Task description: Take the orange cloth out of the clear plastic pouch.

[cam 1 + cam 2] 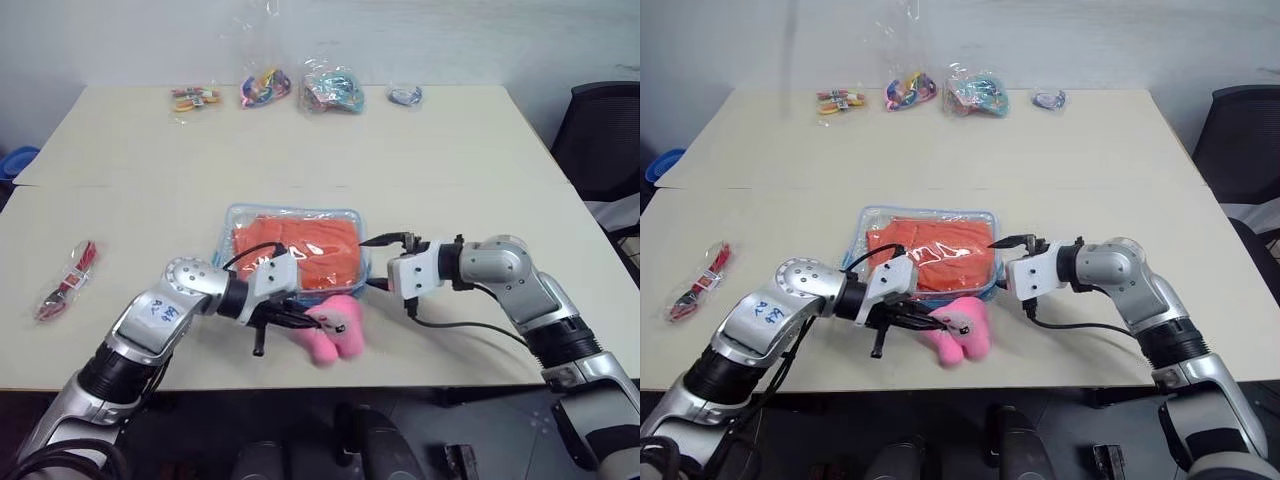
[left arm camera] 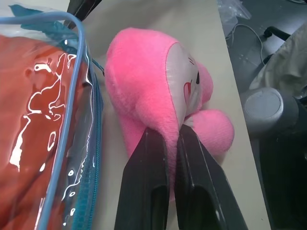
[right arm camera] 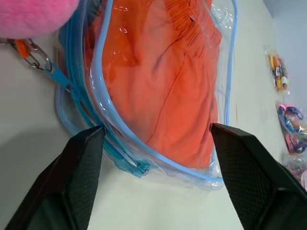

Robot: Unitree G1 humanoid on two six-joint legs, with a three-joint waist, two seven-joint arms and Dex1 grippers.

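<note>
1. Orange cloth (image 1: 300,247) lies folded inside the clear pouch (image 1: 232,222), flat on the beige table (image 1: 430,160), seen from the left eye. The left claw (image 1: 312,318) sits just in front of the pouch's near edge, pinched tight on the pink plush (image 1: 338,330). The right claw (image 1: 385,262) reaches in beside the pouch's right near corner, fingers apart, holding nothing. Small bags of trinkets (image 1: 265,88) lie along the far edge, well apart from the pouch, and a red packet (image 1: 68,282) lies far left.

2. Right eye: same layout. The pouch (image 1: 865,218) lies between the two arms; the plush (image 1: 960,330) rests at its near edge, touching or nearly touching it. The right claw (image 1: 1018,262) points at the pouch's right side.

3. Left wrist: the black fingers (image 2: 144,187) are nearly closed on a fold of the plush (image 2: 144,81). The pouch's blue zipper trim (image 2: 88,143) runs just beside the plush, with the cloth (image 2: 33,110) behind the plastic.

4. Right wrist: the fingers (image 3: 76,177) stand wide, holding nothing. Between them and just ahead lies the pouch corner (image 3: 201,177), the cloth (image 3: 163,86) inside it. A metal clip (image 3: 33,55) and the plush (image 3: 33,14) sit by the zipper end.
</note>
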